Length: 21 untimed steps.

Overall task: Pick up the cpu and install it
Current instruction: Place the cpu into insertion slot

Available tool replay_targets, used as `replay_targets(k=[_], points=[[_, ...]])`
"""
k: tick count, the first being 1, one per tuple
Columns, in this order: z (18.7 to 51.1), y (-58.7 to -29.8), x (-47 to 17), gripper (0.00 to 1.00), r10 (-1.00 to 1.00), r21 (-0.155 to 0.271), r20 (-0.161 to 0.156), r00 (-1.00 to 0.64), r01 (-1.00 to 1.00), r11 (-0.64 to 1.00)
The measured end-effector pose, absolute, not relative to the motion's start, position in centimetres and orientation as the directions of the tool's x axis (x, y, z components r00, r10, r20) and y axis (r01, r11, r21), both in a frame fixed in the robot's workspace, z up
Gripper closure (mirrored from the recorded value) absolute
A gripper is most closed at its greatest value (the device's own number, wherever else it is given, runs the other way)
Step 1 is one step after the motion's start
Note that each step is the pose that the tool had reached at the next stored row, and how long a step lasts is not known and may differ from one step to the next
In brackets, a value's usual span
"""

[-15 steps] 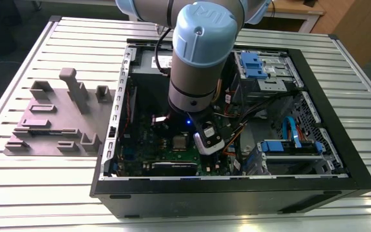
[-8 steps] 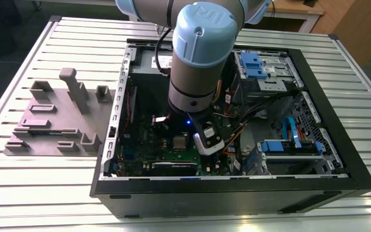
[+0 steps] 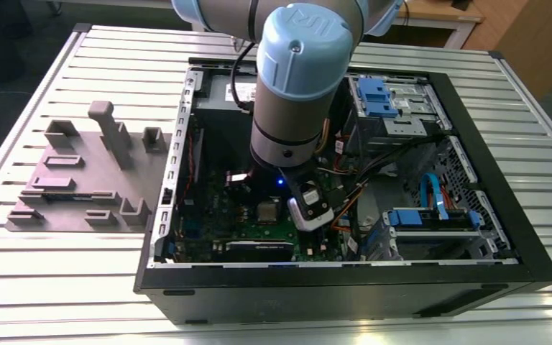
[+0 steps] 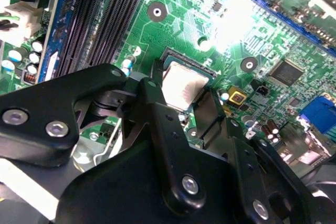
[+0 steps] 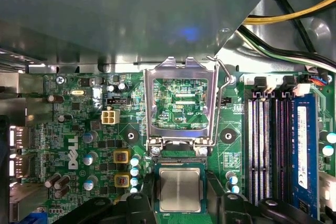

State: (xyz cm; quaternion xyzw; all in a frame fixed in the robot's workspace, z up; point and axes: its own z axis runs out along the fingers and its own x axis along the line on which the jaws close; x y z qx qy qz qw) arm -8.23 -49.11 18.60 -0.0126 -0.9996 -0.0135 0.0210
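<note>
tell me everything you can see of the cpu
The cpu is a small flat square chip with a matte silver-grey metal top and a thin darker rim. It lies level in its socket on the green motherboard, beside the flipped-open metal load frame. The gripper is right at it; whether it touches cannot be told.

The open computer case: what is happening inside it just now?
A robot arm reaches down into the computer case, which lies open on a slatted metal table. Its gripper hangs low over the green motherboard, right at the processor socket. The cpu lies flat at the socket with the gripper on either side of it. Whether it is gripped or already let go, I cannot tell. The socket's metal cover stands flipped open.
</note>
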Motion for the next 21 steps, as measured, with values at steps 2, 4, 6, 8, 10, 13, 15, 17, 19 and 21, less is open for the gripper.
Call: replay_targets(k=[2, 4, 6, 8, 10, 13, 15, 17, 19, 21], points=[[18.49, -49.08, -8.2, 0.47, 0.025, 0.029, 0.04, -0.999, 0.026, 0.999], [18.56, -49.09, -8.2, 0.4, 0.024, 0.027, 0.041, -0.999, 0.026, 0.999], [18.6, -49.11, -8.21, 0.4, 0.024, 0.027, 0.042, -0.999, 0.026, 0.999], [18.68, -49.11, -8.21, 0.4, 0.025, 0.027, 0.042, -0.999, 0.026, 0.999], [19.05, -49.11, -8.22, 0.4, 0.025, 0.027, 0.043, -0.999, 0.026, 0.999], [19.07, -49.1, -8.21, 0.4, 0.025, 0.028, 0.043, -0.999, 0.026, 0.999], [19.04, -49.11, -8.18, 0.4, 0.024, 0.028, 0.043, -0.999, 0.026, 0.999], [19.04, -49.11, -8.16, 0.42, 0.025, 0.027, 0.043, -0.999, 0.026, 0.999], [19.03, -49.11, -8.13, 0.49, 0.025, 0.028, 0.043, -0.999, 0.026, 0.999], [19.02, -49.11, -8.11, 0.49, 0.025, 0.028, 0.043, -0.999, 0.026, 0.999]])
